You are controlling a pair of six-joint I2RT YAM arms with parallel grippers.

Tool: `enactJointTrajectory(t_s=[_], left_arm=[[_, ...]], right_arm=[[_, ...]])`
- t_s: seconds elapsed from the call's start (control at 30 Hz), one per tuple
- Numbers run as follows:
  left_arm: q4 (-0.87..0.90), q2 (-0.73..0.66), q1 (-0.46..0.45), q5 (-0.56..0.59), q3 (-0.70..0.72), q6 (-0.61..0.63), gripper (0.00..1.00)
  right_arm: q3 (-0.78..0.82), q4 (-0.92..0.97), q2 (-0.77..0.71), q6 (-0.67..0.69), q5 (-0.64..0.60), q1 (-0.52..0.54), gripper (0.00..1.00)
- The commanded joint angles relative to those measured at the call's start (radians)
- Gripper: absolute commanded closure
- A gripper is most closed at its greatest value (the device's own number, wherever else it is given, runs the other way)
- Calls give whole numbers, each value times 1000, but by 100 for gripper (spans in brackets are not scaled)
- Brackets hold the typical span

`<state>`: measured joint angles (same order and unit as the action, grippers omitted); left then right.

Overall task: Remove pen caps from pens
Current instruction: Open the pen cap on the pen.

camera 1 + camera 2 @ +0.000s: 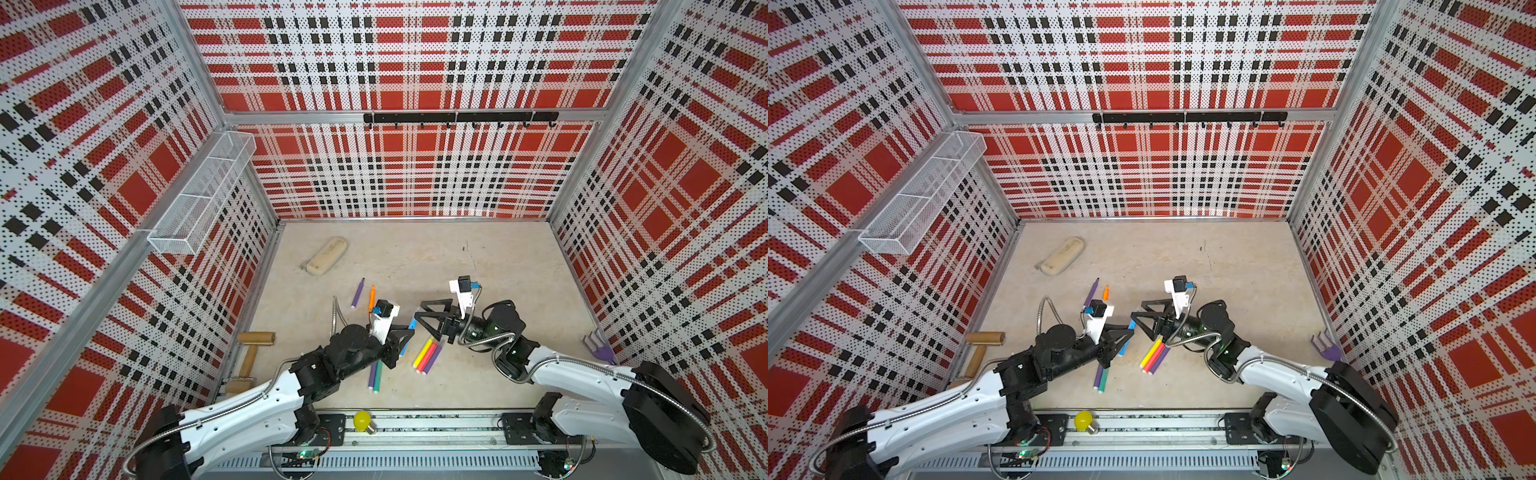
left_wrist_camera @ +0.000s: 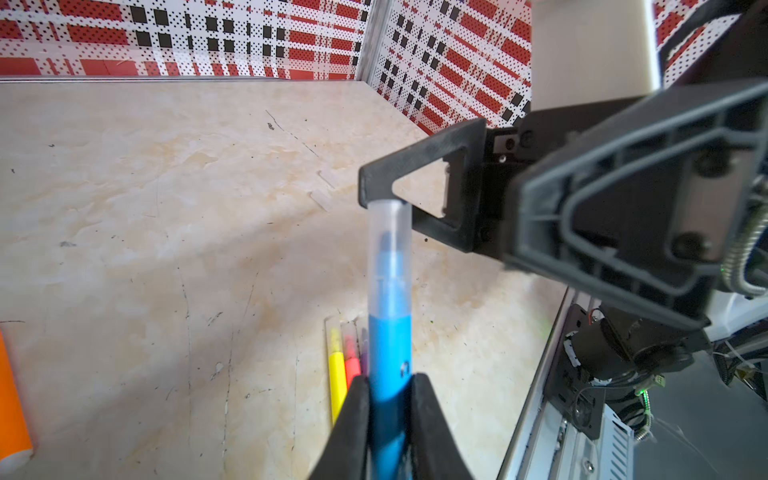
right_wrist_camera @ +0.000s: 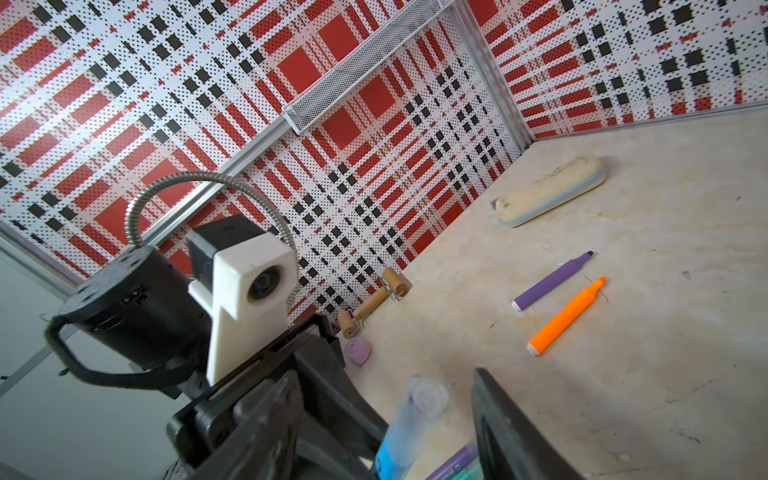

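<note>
Eight pens (image 1: 429, 356) show in a top view: two bare-tipped, three side by side, two partly under the left arm (image 1: 257, 411), and one blue pen (image 1: 412, 323) held up before the right gripper (image 1: 419, 317), over a scuffed beige table (image 1: 498, 270) boxed in by red plaid walls (image 1: 415, 62). From the left wrist, the left gripper (image 2: 390, 380) is clamped on the blue barrel, its clear cap (image 2: 388, 249) on, two loose caps (image 2: 322, 200) beyond. From the right wrist, the right gripper's jaws stand apart around that cap.

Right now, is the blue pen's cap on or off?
On. In the left wrist view the clear cap covers the blue pen's tip.
</note>
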<state>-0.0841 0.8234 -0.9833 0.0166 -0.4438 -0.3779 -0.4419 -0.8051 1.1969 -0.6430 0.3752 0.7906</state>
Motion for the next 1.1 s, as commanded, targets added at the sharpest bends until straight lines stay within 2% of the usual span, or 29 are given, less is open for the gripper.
enactJointTrajectory(t_s=[0.0,0.1,0.27,0.4,0.53,0.83,1.07], left_arm=[[-47,-10,-10,-17,-9,-8,91],[-51,-12,-15,-17,-11,-7,91],[-57,-11,-15,-14,-10,-6,91],[-63,-10,-15,-11,-10,-8,91],[-66,-4,-15,-8,-10,-7,91],[-91,33,-15,-22,21,-35,97],[-95,30,-15,-20,69,-41,100]], right_arm=[[-29,-12,21,19,-24,2,33],[-33,-24,35,17,-23,2,39],[-38,-42,57,9,-16,2,57],[-41,-54,71,5,-12,2,76],[-45,-75,82,-4,0,2,99],[-122,-28,42,43,-72,-8,100],[-147,-91,-9,-13,-94,-67,100]])
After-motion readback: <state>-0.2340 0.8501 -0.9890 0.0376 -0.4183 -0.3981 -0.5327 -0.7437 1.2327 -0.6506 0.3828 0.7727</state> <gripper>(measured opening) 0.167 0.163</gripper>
